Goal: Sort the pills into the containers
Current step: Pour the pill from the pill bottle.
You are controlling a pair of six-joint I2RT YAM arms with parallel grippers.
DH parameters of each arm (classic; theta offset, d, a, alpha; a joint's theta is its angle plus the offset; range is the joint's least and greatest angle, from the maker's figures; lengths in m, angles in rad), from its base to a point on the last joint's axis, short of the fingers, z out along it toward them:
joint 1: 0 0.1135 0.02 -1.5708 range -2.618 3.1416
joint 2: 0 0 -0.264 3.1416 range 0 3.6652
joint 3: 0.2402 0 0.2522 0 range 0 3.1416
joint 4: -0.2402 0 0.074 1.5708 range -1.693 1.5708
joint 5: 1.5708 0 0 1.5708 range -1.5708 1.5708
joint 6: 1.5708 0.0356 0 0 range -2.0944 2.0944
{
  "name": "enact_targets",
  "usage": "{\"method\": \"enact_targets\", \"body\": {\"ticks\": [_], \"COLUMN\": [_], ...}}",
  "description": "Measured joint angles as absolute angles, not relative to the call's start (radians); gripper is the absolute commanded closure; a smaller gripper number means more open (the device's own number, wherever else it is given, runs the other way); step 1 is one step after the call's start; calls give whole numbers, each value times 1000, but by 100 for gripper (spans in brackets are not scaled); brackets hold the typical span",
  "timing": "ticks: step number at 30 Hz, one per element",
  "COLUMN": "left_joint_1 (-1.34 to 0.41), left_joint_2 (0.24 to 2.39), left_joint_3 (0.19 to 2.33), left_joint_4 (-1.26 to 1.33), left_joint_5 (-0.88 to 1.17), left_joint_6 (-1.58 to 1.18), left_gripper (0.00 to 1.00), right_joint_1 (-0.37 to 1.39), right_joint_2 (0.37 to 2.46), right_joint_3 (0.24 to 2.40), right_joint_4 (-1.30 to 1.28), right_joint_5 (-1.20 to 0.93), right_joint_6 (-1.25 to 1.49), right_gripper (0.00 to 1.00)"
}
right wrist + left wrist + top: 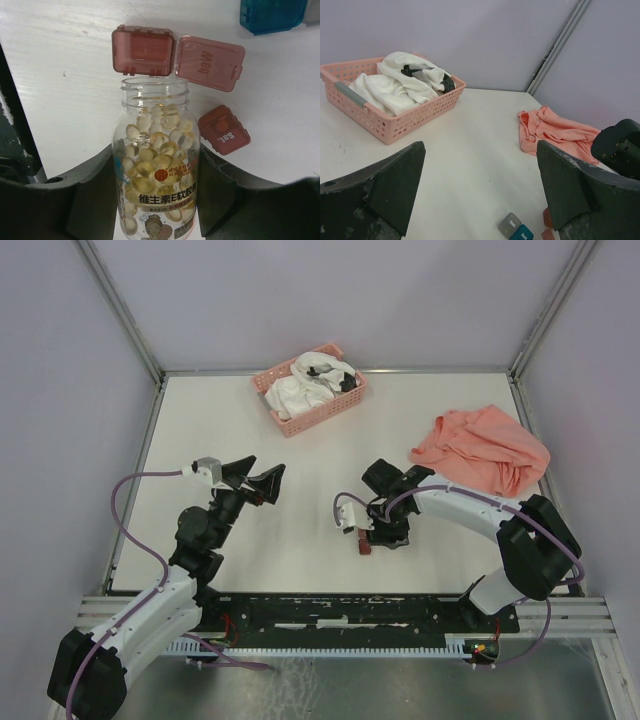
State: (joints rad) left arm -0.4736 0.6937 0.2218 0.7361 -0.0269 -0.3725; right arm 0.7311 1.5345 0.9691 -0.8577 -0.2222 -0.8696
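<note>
My right gripper (156,165) is shut on a clear, uncapped jar (157,197) full of yellowish pills (150,160). The jar's open mouth points at a dark red container (143,50) whose lid (210,62) is flipped open to the right. A closed dark red container marked "Sat" (224,129) lies just right of the jar's neck, and a teal one (272,14) lies farther off. In the top view the right gripper (385,525) hangs over the red container (366,546). My left gripper (258,478) is open, raised and empty. In its wrist view the grey container (510,224) and the teal container (522,233) show only at the bottom edge.
A pink slatted basket (330,415) holding white cloths stands at the back centre of the table. A salmon cloth (480,450) lies crumpled at the right, beyond the right arm. Metal frame posts and pale walls close in the table's sides.
</note>
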Motion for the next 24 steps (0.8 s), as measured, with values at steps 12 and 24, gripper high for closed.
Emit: {"method": "enact_targets", "body": {"ticks": [12, 24], "left_joint_1": [-474, -474], "left_joint_2": [694, 694], "left_joint_3": [222, 222], "left_joint_4": [736, 736], "left_joint_5": [-27, -27], "left_joint_6": [-373, -373], "left_gripper": [1, 1], "right_joint_1": [731, 732], "right_joint_2": [1534, 1534], "right_joint_3": [973, 974], "right_joint_4": [-857, -878], "right_joint_5": [-234, -248], "right_joint_6": [-876, -876], "right_gripper": [98, 98]}}
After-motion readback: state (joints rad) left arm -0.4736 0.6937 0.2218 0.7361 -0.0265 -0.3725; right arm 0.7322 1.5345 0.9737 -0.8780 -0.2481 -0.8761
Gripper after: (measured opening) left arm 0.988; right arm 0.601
